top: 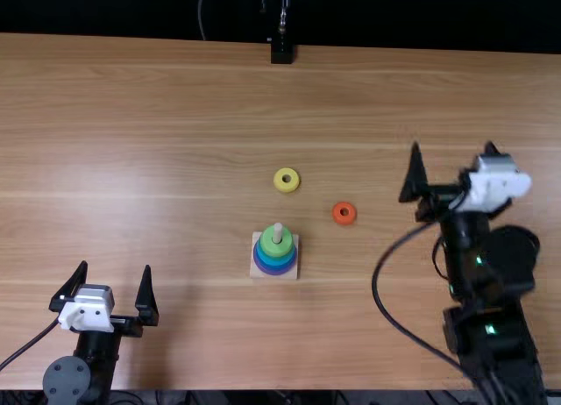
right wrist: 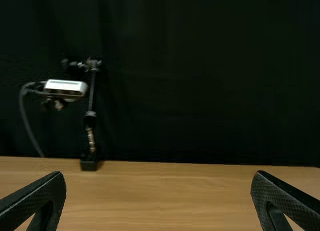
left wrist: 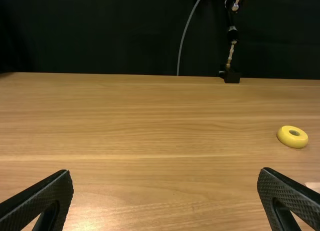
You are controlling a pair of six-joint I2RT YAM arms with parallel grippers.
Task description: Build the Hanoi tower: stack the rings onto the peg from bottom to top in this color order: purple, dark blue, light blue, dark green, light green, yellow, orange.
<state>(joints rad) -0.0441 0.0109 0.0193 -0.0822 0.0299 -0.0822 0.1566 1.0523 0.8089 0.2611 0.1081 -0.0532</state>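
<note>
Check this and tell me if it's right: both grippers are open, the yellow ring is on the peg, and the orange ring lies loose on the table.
Wrong about the yellow ring: the top view shows it flat on the table beyond the peg, not on it. The rest stands: left gripper and right gripper are open, and the orange ring lies loose.
</note>
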